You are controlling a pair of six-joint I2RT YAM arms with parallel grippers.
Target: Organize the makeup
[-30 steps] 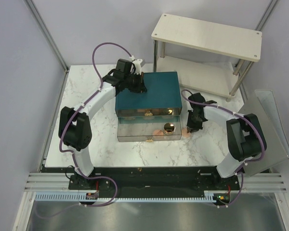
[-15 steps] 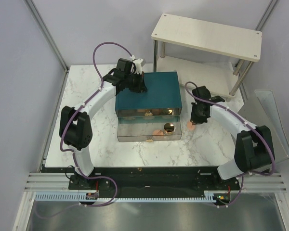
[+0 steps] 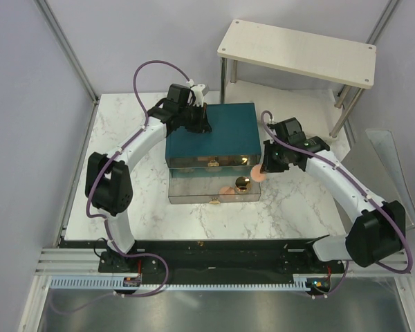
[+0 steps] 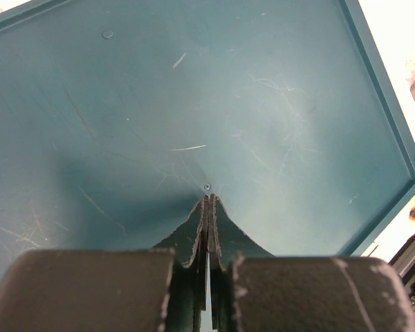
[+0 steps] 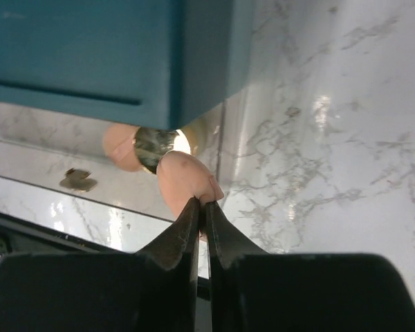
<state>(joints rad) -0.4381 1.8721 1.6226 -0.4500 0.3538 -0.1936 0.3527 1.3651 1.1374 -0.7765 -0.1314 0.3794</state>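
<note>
My right gripper [image 3: 263, 168] is shut on a peach-pink round pad [image 5: 187, 176], pinching its edge and holding it in the air by the right end of the open mirrored drawer [image 3: 194, 188]. A round gold-rimmed compact [image 3: 243, 182] and a second peach pad [image 3: 227, 189] lie in the drawer; the right wrist view shows the compact [image 5: 154, 145] and that pad [image 5: 119, 146] beyond the held one. My left gripper [image 4: 207, 197] is shut, empty, with its tips on the lid of the teal box [image 4: 228, 104].
The teal box [image 3: 214, 128] stands mid-table with its lower drawer pulled toward me. A two-tier wooden shelf [image 3: 297, 48] stands at the back right. A grey plate [image 3: 394, 187] leans at the table's right edge. Marble tabletop [image 3: 124, 194] lies left of the box.
My right gripper closed on the pad lying on the table to the right of the drawer, lifted it and carried it left toward the drawer. The left arm has not moved.
</note>
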